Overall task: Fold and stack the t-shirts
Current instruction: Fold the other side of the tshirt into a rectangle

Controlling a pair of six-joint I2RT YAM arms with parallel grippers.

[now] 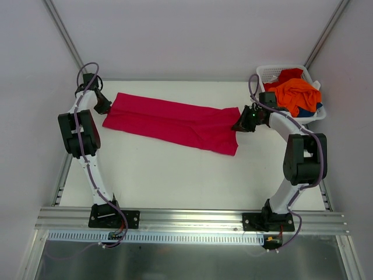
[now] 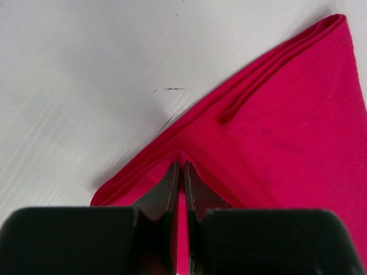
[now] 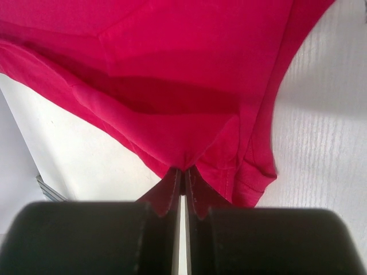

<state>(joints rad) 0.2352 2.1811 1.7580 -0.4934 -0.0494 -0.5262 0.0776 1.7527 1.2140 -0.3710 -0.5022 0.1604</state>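
The left end effector [image 1: 105,107] is clamped on the left end of the magenta-pink t-shirt [image 1: 175,122], its fingers pressed together with a thin ridge of cloth pinched between them, as the left wrist view shows. From that pinch the fabric fans out in layered, doubled edges, so more than one thickness is probably caught there.

The shirt itself lies across the far half of the white bench [image 1: 175,175], already folded lengthwise into a long band running from upper left down to the right, flat in the middle and slightly wider at its right end.

The right end effector [image 1: 242,123] is likewise closed on the cloth at the band's right end. In the right wrist view the fabric hangs in soft drapes from the pinch, lifted a little off the bench there.

Judged from these folds, the shirt is light, limp and unbreakable. It holds no shape of its own, sags between supports, and its layers can slide apart if only the top one is taken. Corners and hemmed edges are the best places to grip, gathering all layers.

At far right, the white slotted basket [image 1: 268,73] holds the orange t-shirt [image 1: 297,93] on top, with red [image 1: 288,76] and a sliver of blue [image 1: 317,107] cloth beneath.
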